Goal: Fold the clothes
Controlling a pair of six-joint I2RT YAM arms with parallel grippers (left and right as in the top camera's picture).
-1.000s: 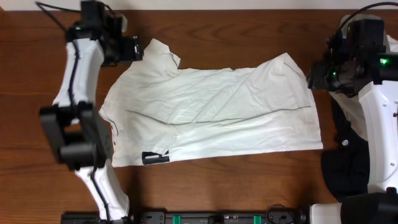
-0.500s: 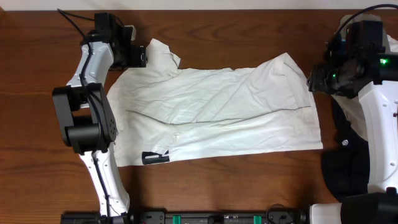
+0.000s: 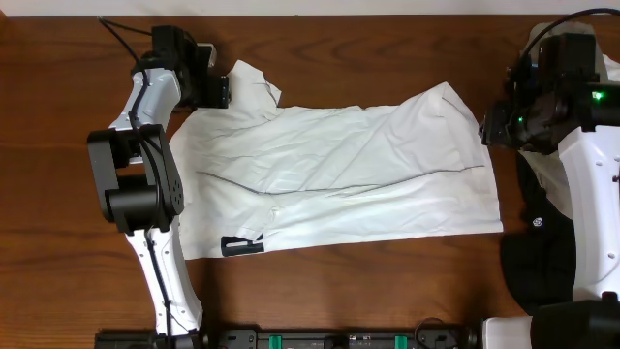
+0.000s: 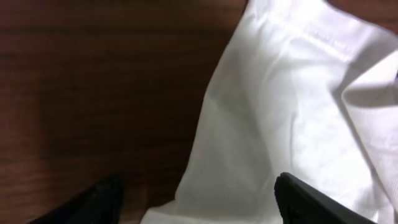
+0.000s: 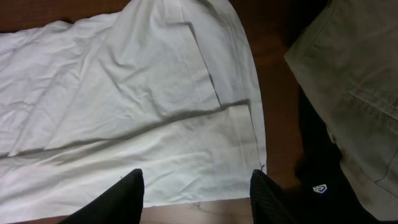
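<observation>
**Left end effector (image 3: 221, 90) and right end effector (image 3: 487, 124) released at opposite ends of the white shirt (image 3: 339, 179)**

From overhead, the left end effector sat near the far-left corner of the tabletop (image 3: 58, 242), at the shirt's bunched sleeve. The right end effector hung beside the shirt's far-right corner, close to the right edge. The white shirt lay spread and creased across the middle of the tabletop, with a dark patch (image 3: 240, 245) at its near-left corner. A black garment (image 3: 535, 254) lay along the right edge, partly under the right arm.

In the left wrist view, the left end effector (image 4: 198, 199) was released, its jaws wide apart, and white shirt fabric (image 4: 280, 118) ran down between them over bare wood.

In the right wrist view, the right end effector (image 5: 198, 183) was also released, its jaws spread above the shirt's hem (image 5: 155, 106). Beside the hem lay a khaki garment (image 5: 348, 81) and, nearer, the black garment (image 5: 317, 180) bearing a small white logo.
</observation>
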